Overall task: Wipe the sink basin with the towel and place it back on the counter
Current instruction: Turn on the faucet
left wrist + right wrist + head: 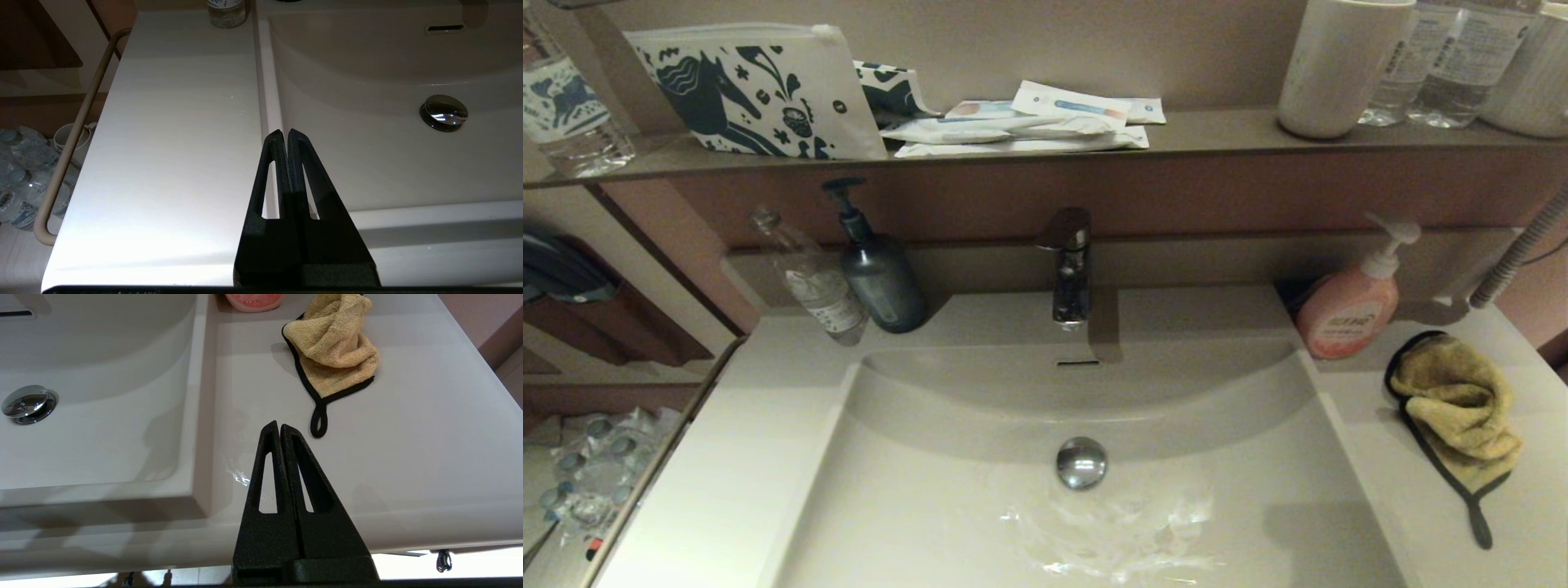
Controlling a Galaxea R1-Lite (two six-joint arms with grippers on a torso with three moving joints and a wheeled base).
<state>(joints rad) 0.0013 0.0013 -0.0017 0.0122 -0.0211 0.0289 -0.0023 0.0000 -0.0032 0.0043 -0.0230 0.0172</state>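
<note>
The mustard-yellow towel (1458,406) lies crumpled on the counter (1527,506) right of the sink basin (915,490), its black loop strap (319,422) trailing toward the front edge. Wet streaks glisten on the basin floor near the chrome drain plug (1081,462). Neither arm shows in the head view. My right gripper (279,425) is shut and empty, held above the counter's front edge, just short of the strap. My left gripper (285,132) is shut and empty, over the basin's left rim (269,106).
A pink soap pump bottle (1349,304) stands behind the towel. A dark pump bottle (878,273) and a clear bottle (813,282) stand back left, the chrome faucet (1070,265) in the middle. The brown shelf above holds pouches, packets and cups. A rail (69,143) runs along the counter's left side.
</note>
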